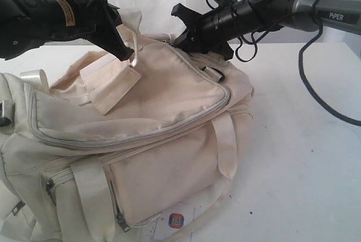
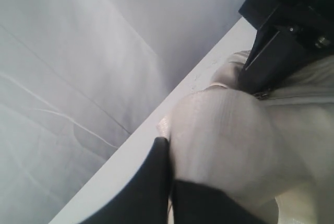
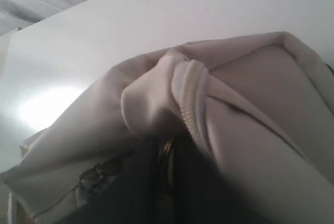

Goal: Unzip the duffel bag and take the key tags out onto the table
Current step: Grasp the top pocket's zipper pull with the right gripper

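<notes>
Nearest, below both end effectors, a paper label (image 1: 176, 219) with a red-blue mark, its print unreadable, lay on the counter (image 1: 293, 157) against the duffel bag (image 1: 152, 112). Atop the bag, the left end effector (image 1: 128, 55) pinched a strap (image 1: 137, 42) tight. Beyond, the right end effector (image 1: 181, 40) had narrowed onto the zip (image 3: 190, 104) at its far end. Its arm bore "PiPER" lettering (image 1: 337, 14).

The left arm reaches in from the left, and the left gripper (image 1: 127, 55) angles down, pinched on the bag (image 1: 169, 95). The right arm stretches in from the right, and the right gripper (image 1: 181, 40) is nearly closed on its top edge.
</notes>
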